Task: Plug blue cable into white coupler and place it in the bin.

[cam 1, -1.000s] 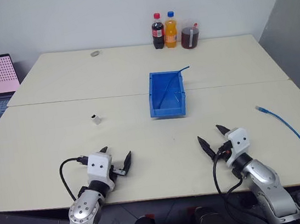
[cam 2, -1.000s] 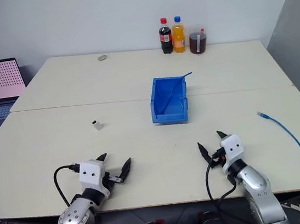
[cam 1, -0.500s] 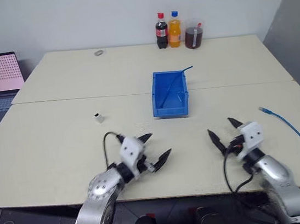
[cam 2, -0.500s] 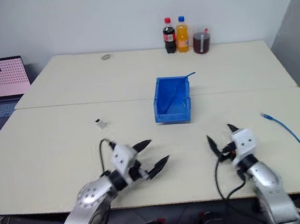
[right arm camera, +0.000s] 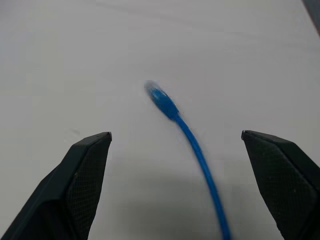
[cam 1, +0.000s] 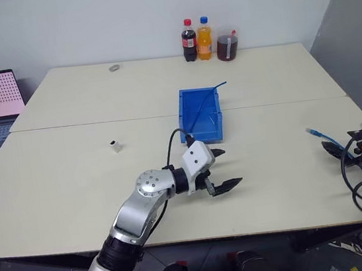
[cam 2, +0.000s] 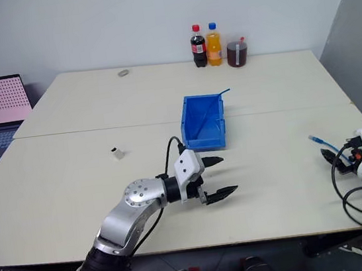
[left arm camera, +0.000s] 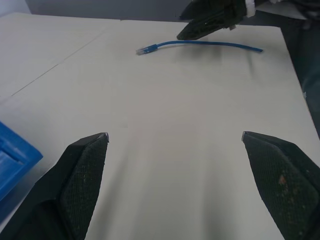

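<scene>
The pale table (cam 1: 74, 183) carried everything. At its middle stood the blue bin (cam 1: 199, 114), a thin blue strand (cam 1: 204, 99) leaning out of its far corner. The left gripper (cam 1: 221, 168) hung just in front of the bin, pointing toward the right side, its two black fingers spread wide and empty. At the right edge the right gripper (cam 1: 340, 148), fingers also apart and holding nothing, hovered above the blue cable (right arm camera: 192, 145), whose plug end lay between its fingertips in the wrist view. The white coupler (cam 1: 114, 145) sat alone, well left of the bin.
</scene>
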Action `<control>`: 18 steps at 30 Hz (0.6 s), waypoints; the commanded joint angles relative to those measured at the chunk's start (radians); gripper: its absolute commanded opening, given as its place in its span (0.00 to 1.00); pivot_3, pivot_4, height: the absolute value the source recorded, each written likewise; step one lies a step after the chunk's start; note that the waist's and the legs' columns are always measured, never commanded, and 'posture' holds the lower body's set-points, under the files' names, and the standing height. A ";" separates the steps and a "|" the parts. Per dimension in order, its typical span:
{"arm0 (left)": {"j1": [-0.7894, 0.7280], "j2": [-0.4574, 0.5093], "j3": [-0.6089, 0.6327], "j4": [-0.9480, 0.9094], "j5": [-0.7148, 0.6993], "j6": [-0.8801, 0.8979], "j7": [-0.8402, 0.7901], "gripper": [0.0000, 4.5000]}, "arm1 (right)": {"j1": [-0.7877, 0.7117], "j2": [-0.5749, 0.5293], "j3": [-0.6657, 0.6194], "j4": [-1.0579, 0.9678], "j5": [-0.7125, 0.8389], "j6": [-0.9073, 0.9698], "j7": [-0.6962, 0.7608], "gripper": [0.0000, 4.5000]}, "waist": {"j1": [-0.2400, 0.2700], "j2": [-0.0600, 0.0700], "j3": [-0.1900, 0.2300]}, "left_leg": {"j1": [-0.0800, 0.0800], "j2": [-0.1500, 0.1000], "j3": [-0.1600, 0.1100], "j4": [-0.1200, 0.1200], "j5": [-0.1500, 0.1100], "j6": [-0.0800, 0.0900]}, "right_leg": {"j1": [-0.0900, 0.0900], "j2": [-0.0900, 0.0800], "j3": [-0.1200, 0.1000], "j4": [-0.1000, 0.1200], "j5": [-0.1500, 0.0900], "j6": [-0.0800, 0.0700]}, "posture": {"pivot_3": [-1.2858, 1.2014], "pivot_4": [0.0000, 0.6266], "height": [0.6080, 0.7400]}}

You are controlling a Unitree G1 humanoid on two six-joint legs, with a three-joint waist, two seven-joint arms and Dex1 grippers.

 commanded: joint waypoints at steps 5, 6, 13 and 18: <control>-0.020 -0.002 -0.024 -0.015 0.003 -0.029 -0.052 1.00 | -0.211 -0.057 0.112 0.373 -0.106 -0.120 0.137 0.95 | -0.009 0.002 0.001 | 0.000 0.000 0.000 0.000 0.000 0.000 | 0.000 0.000 0.001 -0.001 0.000 0.000 | 0.52 0.24 1.00; -0.020 -0.001 -0.024 -0.015 0.004 -0.030 -0.054 1.00 | -0.232 -0.057 0.117 0.408 -0.111 -0.132 0.145 0.90 | -0.009 0.002 0.001 | 0.000 0.000 0.000 0.000 0.000 0.000 | 0.000 0.000 0.001 -0.001 0.000 0.000 | 0.52 0.24 1.00; -0.019 0.005 -0.018 -0.013 0.012 -0.036 -0.067 1.00 | -0.320 -0.061 0.122 0.550 -0.123 -0.171 0.205 0.52 | -0.008 0.002 0.001 | 0.000 -0.001 0.000 0.000 0.000 0.000 | 0.001 0.000 0.001 -0.001 0.000 0.001 | 0.52 0.24 1.00; -0.023 0.010 -0.010 -0.005 0.006 -0.037 -0.080 1.00 | -0.324 -0.068 0.158 0.575 -0.159 -0.243 0.249 0.23 | -0.009 0.002 0.001 | 0.000 -0.001 0.000 0.000 0.000 0.000 | 0.001 0.000 0.000 -0.001 0.000 0.001 | 0.52 0.24 1.00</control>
